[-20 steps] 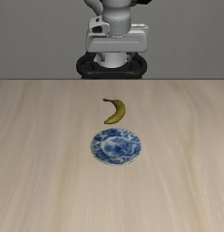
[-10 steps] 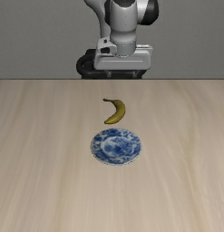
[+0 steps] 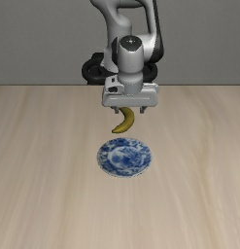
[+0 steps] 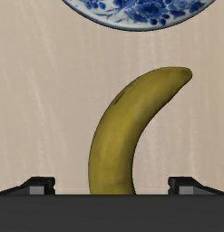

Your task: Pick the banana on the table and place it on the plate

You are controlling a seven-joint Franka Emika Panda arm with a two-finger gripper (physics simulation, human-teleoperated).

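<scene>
Fingers [image 4: 36,186] of the grey two-finger gripper [image 3: 129,110] are seen spread wide and released. The curved yellow banana [image 3: 122,124] lies between them on the pale wooden table [image 3: 44,185] and is touched by neither. In the exterior view the banana is placed just above the frame's centre. The round blue-and-white patterned plate [image 3: 124,156] is found just below it, near but apart.
</scene>
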